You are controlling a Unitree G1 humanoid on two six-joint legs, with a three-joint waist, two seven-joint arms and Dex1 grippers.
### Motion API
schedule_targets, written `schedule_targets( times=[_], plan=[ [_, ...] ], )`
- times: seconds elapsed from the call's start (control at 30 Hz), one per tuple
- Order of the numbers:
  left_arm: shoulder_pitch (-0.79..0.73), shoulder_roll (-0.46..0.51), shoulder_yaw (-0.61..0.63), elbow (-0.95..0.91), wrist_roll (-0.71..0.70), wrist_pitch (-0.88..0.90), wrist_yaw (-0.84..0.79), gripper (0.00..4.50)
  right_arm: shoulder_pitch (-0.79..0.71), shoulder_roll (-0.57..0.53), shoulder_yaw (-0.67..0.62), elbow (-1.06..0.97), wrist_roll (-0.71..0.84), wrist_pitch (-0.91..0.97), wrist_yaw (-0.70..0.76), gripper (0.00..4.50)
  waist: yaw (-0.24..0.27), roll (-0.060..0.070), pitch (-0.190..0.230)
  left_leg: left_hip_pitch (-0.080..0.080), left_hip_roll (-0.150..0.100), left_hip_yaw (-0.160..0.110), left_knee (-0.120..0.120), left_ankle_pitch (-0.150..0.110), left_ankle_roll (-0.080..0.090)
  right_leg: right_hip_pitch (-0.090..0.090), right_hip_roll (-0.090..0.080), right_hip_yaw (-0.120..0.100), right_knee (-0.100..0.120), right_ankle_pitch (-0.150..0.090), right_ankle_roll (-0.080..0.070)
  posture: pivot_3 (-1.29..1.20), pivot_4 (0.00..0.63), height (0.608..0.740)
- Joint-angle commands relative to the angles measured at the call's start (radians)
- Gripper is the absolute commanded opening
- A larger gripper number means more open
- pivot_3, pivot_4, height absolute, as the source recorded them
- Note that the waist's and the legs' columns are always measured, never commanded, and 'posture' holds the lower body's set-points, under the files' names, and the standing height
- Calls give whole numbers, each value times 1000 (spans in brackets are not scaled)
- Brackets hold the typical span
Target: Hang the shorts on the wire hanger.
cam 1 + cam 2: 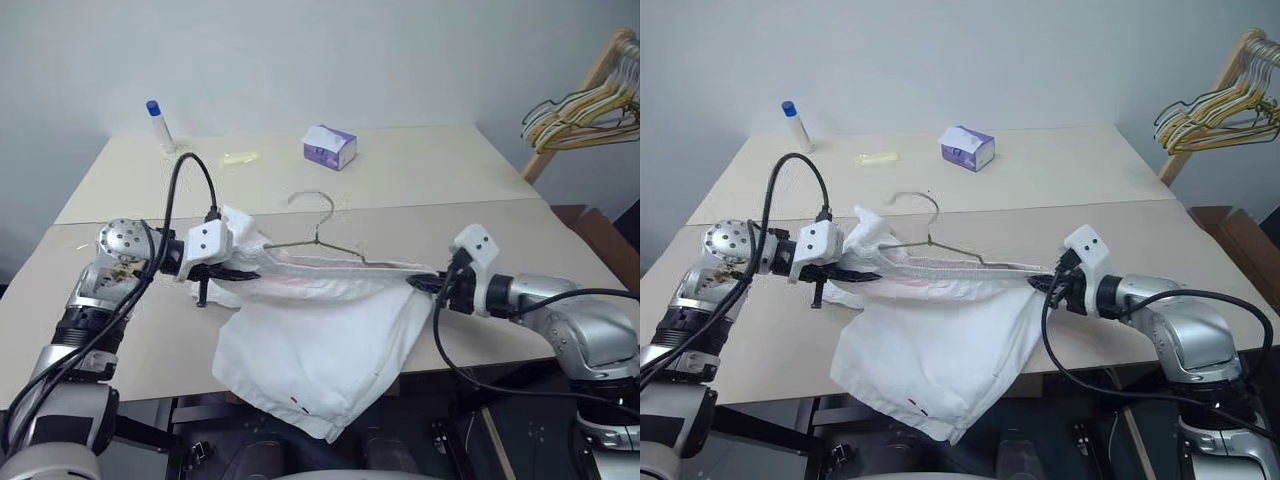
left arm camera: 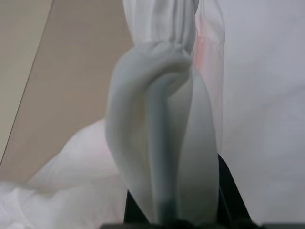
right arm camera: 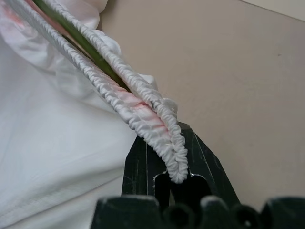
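shorts [image 1: 320, 350] stretched between both tools — left [image 1: 232, 270], right [image 1: 425, 283] — each clamping waistband, wire hanger [image 1: 320, 240] inside

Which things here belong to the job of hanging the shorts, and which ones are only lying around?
Belonging to the job:
- shorts
- wire hanger
- left gripper, shut on the waistband
- right gripper, shut on the waistband

Just lying about:
- tissue box
- blue-capped bottle
- yellowish wrapper
- bunch of hangers on its rack
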Motion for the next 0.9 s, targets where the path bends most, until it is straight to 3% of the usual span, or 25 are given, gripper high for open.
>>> schedule_targets(
  times=[0.03, 0.43, 0.63, 0.9],
  plan=[
    [3, 49, -8, 23, 57, 0, 9, 0, -32, -37, -88, -39, 4, -17, -15, 45, 0, 0, 0, 0, 0, 0, 0, 0, 0, 0, 0, 0, 0, 0, 0, -13, 0, 740],
    [-88, -46, -14, 97, 73, 73, 139, 0, 3, -58, 26, -258, 22, -25, 35, 45, 2, 0, 0, -1, 0, 0, 0, 0, 0, 0, 0, -1, 0, 0, 0, -30, 0, 740],
    [-121, -83, 7, 109, 55, 96, 165, 0, 15, -74, 132, -253, -77, -88, 22, 45, -1, 0, 0, -1, 0, 1, 0, 0, 0, 0, 0, -1, 0, 0, 0, -33, 0, 740],
    [-108, -109, 40, 31, -13, 120, 144, 0, -38, -39, 180, -230, -130, -76, -9, 2783, -4, 0, 0, -1, 0, 0, 0, 0, 0, -1, 0, -1, 0, 0, 0, -21, 0, 740]
  ],
)
